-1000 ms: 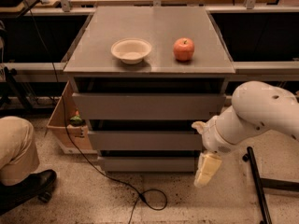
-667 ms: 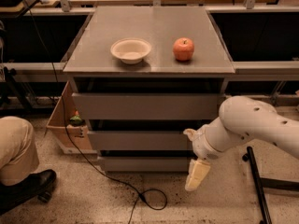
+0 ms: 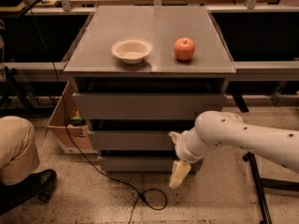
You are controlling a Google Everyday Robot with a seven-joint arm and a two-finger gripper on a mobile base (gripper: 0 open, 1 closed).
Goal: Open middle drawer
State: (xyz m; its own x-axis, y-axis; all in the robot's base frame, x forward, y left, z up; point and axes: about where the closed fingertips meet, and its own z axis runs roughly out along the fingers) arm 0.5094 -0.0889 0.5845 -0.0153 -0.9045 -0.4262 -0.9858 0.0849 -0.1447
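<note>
A grey metal cabinet (image 3: 154, 27) stands in the middle of the scene with three drawer fronts stacked on its near face. The middle drawer (image 3: 131, 140) is the flat grey front between the taller top drawer (image 3: 145, 106) and the bottom drawer (image 3: 140, 163). It has a dark gap above it, and none of its tray shows.

The white arm (image 3: 243, 136) reaches in from the right, low and near the floor. The gripper (image 3: 179, 173) hangs at its end, in front of the right part of the lower drawers, with a cream piece pointing down across the bottom drawer's front. It is fully open, but I cannot tell whether it touches the middle drawer. It has nothing visibly in its hold.

On the cabinet top a white bowl (image 3: 132, 50) sits to the left, and a red apple (image 3: 184, 49) sits to its right, apart from it.

A black cable (image 3: 140, 195) runs over the speckled floor and loops near the cabinet's foot. An open cardboard box (image 3: 63, 120) leans beside the cabinet's left side. At the near left a person's knee (image 3: 14, 148) in tan trousers and a black shoe (image 3: 28, 183) show.
</note>
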